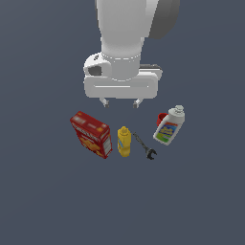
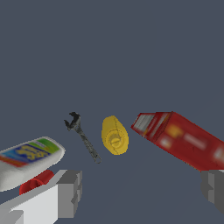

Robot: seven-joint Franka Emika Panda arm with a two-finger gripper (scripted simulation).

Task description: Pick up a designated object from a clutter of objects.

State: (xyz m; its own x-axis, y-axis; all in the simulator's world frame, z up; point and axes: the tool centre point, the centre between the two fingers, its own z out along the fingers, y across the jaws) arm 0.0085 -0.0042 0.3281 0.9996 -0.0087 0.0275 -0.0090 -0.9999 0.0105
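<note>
A black wrench point(image 1: 145, 146) is lying and a yellow bottle point(image 1: 124, 141) and a red box point(image 1: 91, 134) are standing nearest in the exterior view. Behind them a white bottle point(image 1: 170, 126) is standing, with the small red cup point(image 1: 161, 117) peeking out just beside it. Farthest back, the gripper point(image 1: 121, 102) is hanging with fingers spread wide, holding nothing.

red printed box point(image 1: 91, 134): print blurred | white bottle point(image 1: 169, 127): label unreadable
</note>
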